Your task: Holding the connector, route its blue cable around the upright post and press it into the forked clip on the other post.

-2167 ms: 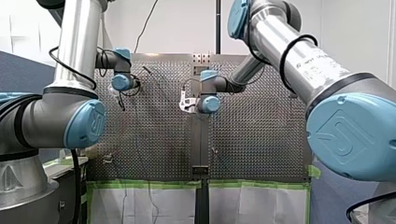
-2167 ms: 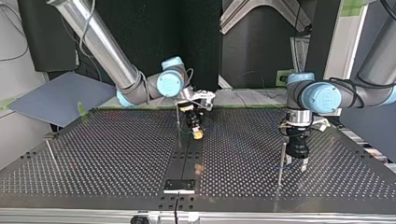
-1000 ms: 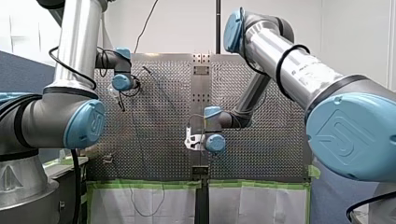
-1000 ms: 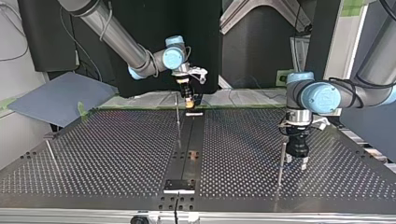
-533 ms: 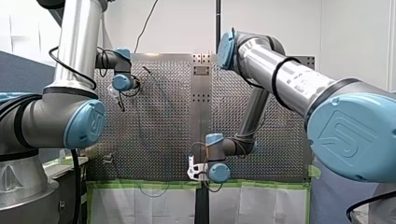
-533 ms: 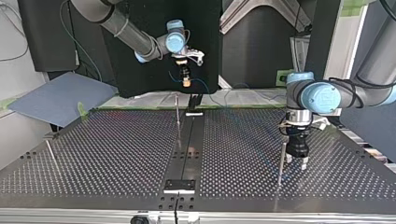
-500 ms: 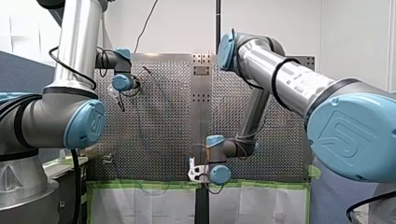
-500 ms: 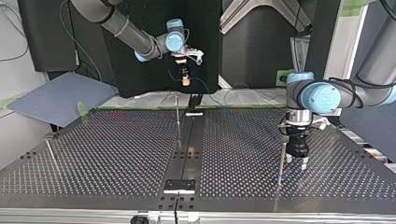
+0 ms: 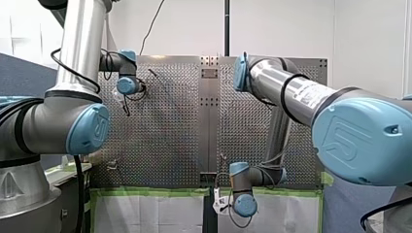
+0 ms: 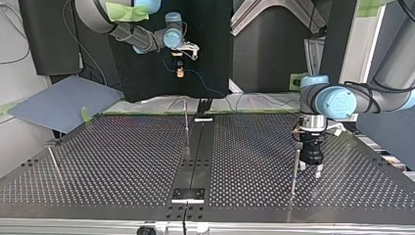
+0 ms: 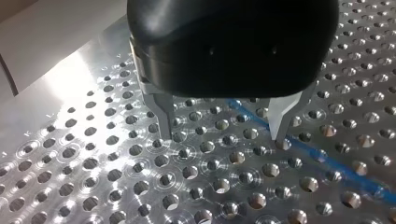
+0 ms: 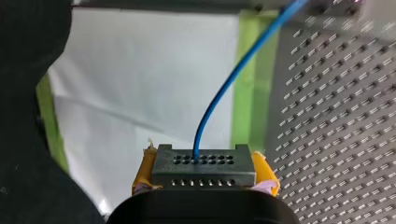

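Right hand grips connector, clear only in wrist view; left hand spread.

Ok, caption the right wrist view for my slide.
The right gripper clamps the dark connector between yellow pads, its blue cable arcing away across green tape toward the perforated table.

The left arm is seen at the view's left, its wrist placed over the far left part of the perforated table. The right arm is bent down, its wrist found past the table's near edge, over the white sheet edged with green tape.
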Robot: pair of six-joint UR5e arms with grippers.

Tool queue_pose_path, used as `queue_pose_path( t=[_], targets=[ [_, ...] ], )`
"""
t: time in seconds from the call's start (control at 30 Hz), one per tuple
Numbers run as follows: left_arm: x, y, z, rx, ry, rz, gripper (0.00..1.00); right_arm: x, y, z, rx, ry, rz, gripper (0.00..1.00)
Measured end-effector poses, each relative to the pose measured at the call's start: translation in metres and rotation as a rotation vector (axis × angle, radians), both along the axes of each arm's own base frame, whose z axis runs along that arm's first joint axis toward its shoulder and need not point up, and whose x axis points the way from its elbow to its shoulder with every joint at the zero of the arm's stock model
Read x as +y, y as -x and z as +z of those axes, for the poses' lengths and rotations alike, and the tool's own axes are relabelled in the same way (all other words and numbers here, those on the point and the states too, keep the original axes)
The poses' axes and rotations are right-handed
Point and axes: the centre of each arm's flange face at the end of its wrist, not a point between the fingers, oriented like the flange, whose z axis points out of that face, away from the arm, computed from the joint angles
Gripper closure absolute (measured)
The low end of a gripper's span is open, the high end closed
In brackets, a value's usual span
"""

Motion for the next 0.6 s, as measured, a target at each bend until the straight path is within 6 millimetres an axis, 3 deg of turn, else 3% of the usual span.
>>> queue_pose_path(
  t=[0.3, 0.6],
  targets=[
    [0.000, 0.000, 0.000, 0.002, 0.000, 0.001, 0.00, -0.030, 0.032, -0.009, 0.020, 0.022, -0.053, 1.00],
    [0.000, 0.000, 0.000, 0.003, 0.000, 0.001, 0.00, -0.042, 0.042, -0.010, 0.013, 0.031, -0.063, 1.00]
  ],
)
